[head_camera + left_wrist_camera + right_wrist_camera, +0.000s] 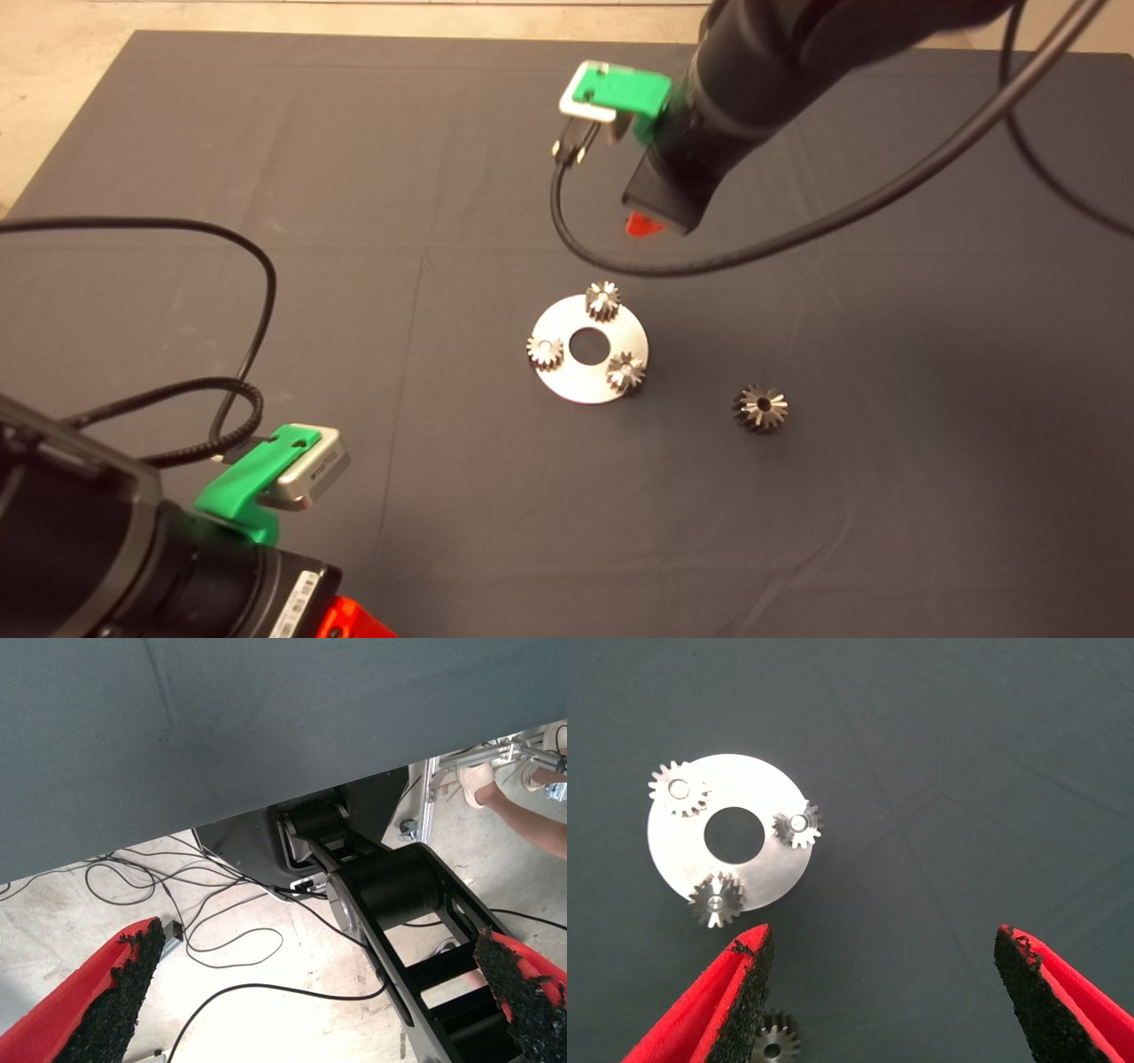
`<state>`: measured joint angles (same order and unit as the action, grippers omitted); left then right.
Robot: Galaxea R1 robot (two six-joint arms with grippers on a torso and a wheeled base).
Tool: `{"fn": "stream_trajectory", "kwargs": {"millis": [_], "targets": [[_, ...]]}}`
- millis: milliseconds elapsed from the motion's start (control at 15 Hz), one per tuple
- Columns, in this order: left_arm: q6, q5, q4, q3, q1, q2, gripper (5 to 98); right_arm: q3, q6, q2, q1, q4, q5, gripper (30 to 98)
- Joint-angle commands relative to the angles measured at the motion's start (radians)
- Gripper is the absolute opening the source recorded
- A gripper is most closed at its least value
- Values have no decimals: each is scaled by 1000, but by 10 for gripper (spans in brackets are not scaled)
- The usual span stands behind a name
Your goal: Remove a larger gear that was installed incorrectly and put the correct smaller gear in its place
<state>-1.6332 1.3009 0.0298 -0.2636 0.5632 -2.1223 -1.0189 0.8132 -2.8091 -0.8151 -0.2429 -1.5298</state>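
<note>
Jaws of right gripper [881,943] wide apart, holding nothing; it hangs over the mat [266,133] just beyond the disc [585,383]. Three small gears sit on the disc around its centre hole: [602,301], [545,352], [626,372]. I cannot tell which is the replacement. Larger gear [760,408] lies off the disc on bare mat, near its right side, teeth up. Left gripper [319,937] is parked at the mat's lower left edge, jaws apart, empty.
</note>
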Motion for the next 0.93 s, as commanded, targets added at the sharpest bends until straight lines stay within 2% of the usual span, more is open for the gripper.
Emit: {"fn": "stream_trajectory", "kwargs": {"millis": [0,67,133,200,267,333,467,600,733,867], "targets": [[7,-3,-13,14,8,0,909,39,284,83,-64,171,-128,665],[9,-3,-11,14,8,0,909,55,365,98,-64,208,-128,669],[9,-3,-11,14,8,-3,909,110,466,106,-64,218,-128,713],[10,0,-11,15,8,-3,909,204,536,139,-59,217,-128,727],[20,0,-11,15,8,-4,909,288,580,172,-38,217,-128,727],[32,1,-11,15,8,-3,909,368,631,211,8,215,-128,727],[33,4,-11,14,8,-8,909,497,786,307,82,215,-128,765],[33,0,-11,15,8,-33,909,581,909,384,91,221,-128,773],[30,-1,-11,15,9,-74,909,613,981,415,101,226,-128,807],[20,-2,-11,15,9,-78,909,617,983,415,129,249,-128,825]]}}
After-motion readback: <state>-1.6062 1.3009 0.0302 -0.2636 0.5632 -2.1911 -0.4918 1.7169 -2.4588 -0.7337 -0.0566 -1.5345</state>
